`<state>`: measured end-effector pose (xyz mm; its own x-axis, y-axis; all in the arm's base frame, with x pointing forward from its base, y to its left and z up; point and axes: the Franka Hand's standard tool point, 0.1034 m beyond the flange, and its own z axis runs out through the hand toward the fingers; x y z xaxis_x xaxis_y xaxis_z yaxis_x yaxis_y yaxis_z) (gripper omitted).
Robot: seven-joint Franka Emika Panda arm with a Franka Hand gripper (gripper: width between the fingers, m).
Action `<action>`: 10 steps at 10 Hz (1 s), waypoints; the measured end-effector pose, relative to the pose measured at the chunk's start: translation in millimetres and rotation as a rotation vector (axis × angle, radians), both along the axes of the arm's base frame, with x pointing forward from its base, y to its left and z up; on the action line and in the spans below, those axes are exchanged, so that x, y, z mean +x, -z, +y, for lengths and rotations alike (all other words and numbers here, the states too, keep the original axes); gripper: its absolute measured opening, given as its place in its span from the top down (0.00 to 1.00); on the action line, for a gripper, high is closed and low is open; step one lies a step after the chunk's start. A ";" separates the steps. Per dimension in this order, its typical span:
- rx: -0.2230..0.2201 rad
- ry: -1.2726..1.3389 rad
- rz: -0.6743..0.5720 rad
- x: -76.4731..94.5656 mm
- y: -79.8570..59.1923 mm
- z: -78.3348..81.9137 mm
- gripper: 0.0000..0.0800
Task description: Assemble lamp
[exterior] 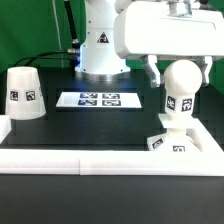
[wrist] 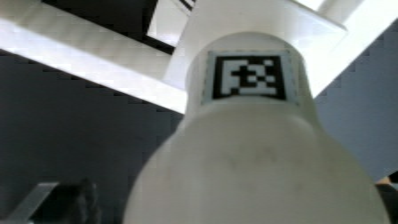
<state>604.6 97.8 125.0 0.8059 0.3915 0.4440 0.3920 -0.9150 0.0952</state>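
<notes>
The bench point(exterior: 60, 125) has a black top. On it, toward the back, the marker board point(exterior: 98, 99) lies flat — a thin white strip carrying two rows of black-and-white square tags. Along the near edge of the bench runs a low white rail point(exterior: 110, 161), with a short arm turning back along the exterior view's right side. Behind the bench hangs a green backdrop point(exterior: 30, 25) — darker folds show in it.

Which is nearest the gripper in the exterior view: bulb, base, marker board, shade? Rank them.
From the gripper:
1. Bulb, between the open fingers.
2. Base, directly under the bulb.
3. Marker board, mid-table.
4. Shade, far at the exterior view's left.
</notes>
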 end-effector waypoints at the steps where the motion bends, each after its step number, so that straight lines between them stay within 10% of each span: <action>1: 0.000 -0.002 0.011 -0.7 -5.6 0.4 0.13; 10: -0.002 -0.003 0.161 -2.6 -8.1 3.7 0.13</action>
